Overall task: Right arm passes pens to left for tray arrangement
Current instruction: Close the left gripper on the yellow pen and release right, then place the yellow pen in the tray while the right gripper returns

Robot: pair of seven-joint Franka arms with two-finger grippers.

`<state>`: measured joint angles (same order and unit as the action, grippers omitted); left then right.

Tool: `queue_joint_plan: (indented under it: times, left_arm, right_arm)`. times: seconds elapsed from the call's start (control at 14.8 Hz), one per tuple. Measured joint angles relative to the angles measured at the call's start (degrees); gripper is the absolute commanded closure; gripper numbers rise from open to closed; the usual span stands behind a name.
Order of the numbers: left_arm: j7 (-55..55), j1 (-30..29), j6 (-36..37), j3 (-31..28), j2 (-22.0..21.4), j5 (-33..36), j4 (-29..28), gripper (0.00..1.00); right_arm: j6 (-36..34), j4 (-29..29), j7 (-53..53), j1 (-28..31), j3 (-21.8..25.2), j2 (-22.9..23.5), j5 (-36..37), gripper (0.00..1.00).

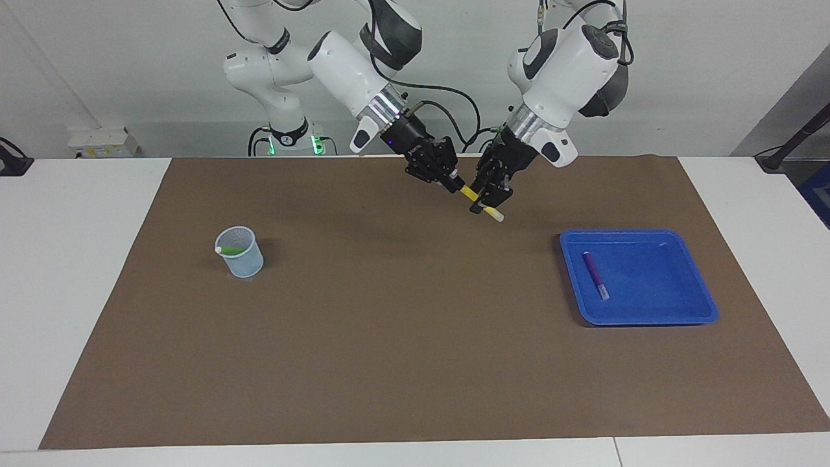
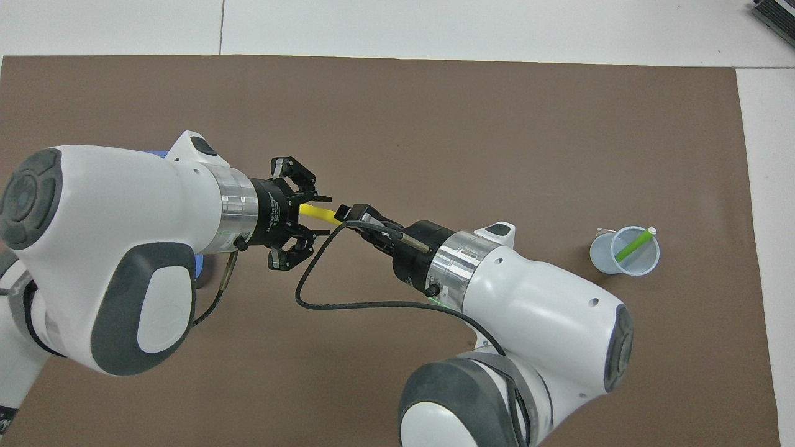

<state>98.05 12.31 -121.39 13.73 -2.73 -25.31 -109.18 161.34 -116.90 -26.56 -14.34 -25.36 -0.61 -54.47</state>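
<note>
The yellow pen (image 1: 478,198) hangs in the air over the brown mat (image 1: 415,363), between the two pincers, tilted with its pale end (image 1: 496,215) lowest and pointing toward the tray (image 1: 697,285). The right pincer (image 1: 455,183) is clamped on the pen's upper end; in the overhead view its fingers (image 2: 357,214) close on the yellow shaft (image 2: 320,214). The left pincer (image 1: 491,198) straddles the pen lower down, near the pale end. In the overhead view its fingers (image 2: 292,171) stand spread to either side of the shaft, and whether they touch the pen cannot be told.

The tray lies flat on the mat, toward the left arm's end of the desk (image 1: 84,272), farther from the robots than the held pen. The purple pen (image 1: 594,274) lies inside the tray, in the half toward the middle of the desk, apart from the rim.

Well away from the tray, toward the right arm's end of the desk, stands a small pale blue mesh cup (image 1: 241,253). The green pen (image 2: 635,244) leans inside that cup, its pale end resting against the rim.

Both arms come down from their bases and meet above the mat between the cup and the tray, closer to the tray than to the cup.
</note>
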Motion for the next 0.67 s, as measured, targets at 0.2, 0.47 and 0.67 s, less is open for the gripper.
queue_joint_plan:
  times: [0.2,0.47,0.67]
  left_arm:
    - [0.09,-0.02,0.88,-0.08,-0.15,-0.07,-0.09,1.00]
    - [-0.14,-0.46,2.83,-0.39,-0.48,-0.52,-0.04,1.00]
    - [-1.73,-0.94,4.03,-0.43,-0.82,-0.75,-0.04,1.00]
  right_arm:
    - [0.00,-0.07,0.00,0.07,0.01,-0.02,0.00,1.00]
    - [-0.01,-0.07,0.00,-0.12,-0.33,-0.03,-0.03,1.00]
    - [0.00,0.00,-0.57,-0.26,-0.42,-0.07,-0.16,0.01]
